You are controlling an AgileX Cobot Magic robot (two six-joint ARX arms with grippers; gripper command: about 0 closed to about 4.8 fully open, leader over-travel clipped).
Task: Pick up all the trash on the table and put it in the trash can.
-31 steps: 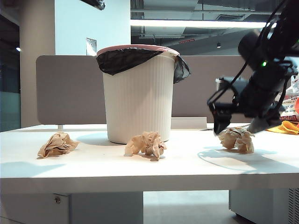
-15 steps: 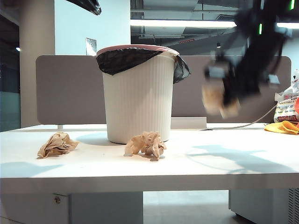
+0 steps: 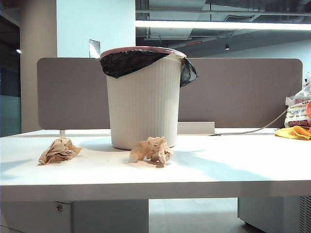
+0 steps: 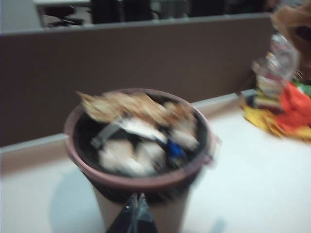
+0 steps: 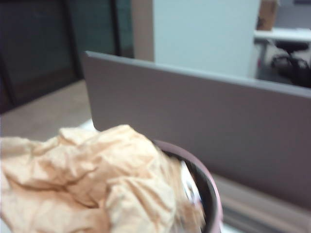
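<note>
Trash (image 5: 92,179) gripped in right hand above trash can (image 5: 206,194); left hand's state unclear.

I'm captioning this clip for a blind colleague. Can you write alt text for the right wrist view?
A crumpled tan paper ball fills the foreground, apparently held by the right gripper, whose jaws are hidden. Behind it are the trash can rim and a grey partition.

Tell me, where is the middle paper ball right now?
In the exterior view, the middle paper ball lies on the table just in front of the trash can, right of another paper ball.
</note>
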